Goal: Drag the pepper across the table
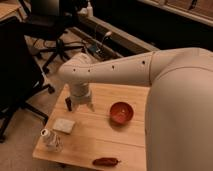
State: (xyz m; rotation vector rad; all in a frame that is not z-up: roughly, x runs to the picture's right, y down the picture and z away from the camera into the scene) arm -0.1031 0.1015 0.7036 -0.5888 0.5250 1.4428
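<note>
The pepper [106, 161] is small, dark red and elongated, and lies near the front edge of the light wooden table [95, 132]. My gripper [79, 107] hangs from the white arm over the table's far left part, pointing down well above the top. It is well behind the pepper and to its left, with nothing seen in it.
A round red-orange bowl [121, 112] sits right of the gripper. A pale flat square item [64, 125] and a small white bottle-like object [50, 138] stand at the front left. Black office chairs [50, 30] stand on the carpet behind and left. My arm covers the table's right side.
</note>
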